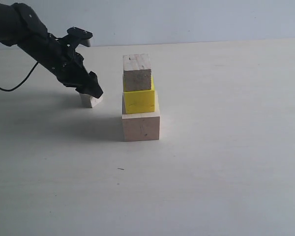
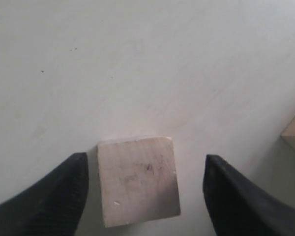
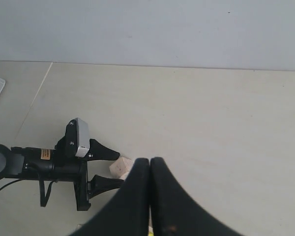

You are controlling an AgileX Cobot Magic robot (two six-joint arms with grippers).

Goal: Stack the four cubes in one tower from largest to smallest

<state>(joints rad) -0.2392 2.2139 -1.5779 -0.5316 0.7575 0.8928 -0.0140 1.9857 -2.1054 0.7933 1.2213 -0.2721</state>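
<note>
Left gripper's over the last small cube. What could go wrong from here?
1. The small cube sits off-centre between the fingers of the open left gripper, nearer one of them; closing may shove or twist it.
2. The tower is three cubes high, with a narrow wooden cube on top; an off-centre or firm set-down could tip it.
</note>
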